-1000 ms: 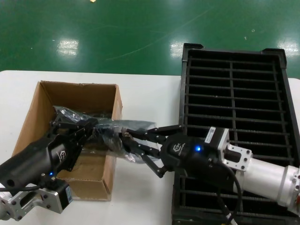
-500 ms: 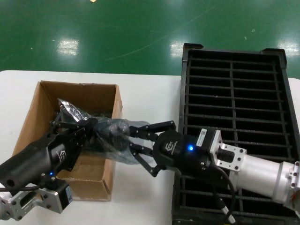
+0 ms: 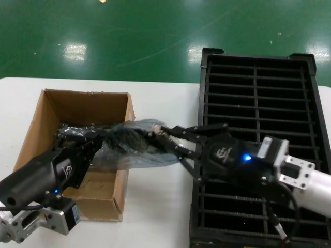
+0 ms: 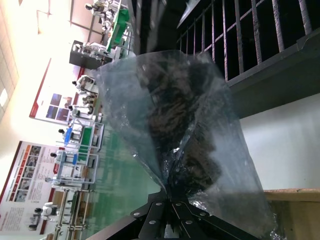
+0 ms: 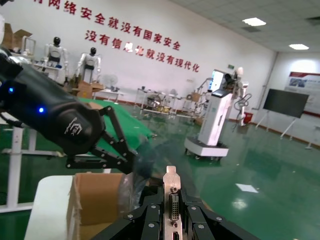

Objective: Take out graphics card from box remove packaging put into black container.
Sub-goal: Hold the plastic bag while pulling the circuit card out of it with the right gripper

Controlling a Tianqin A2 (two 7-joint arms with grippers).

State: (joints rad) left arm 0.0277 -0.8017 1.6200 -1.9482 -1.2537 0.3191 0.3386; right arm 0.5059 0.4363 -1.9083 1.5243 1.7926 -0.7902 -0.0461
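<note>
I see a white table (image 3: pixel 155 206) on a glossy green floor (image 3: pixel 129 36) with glare spots from overhead lights. Right wrist view gives me a white wall (image 5: pixel 210 45) with red lettering (image 5: pixel 135 37), ceiling light panels (image 5: pixel 254 21), white humanoid robots (image 5: pixel 90 65) standing along the wall, and a dark screen on a stand (image 5: pixel 285 105).

Wall slogan (image 5: pixel 135 42): 网络安全就没有国家安全
</note>
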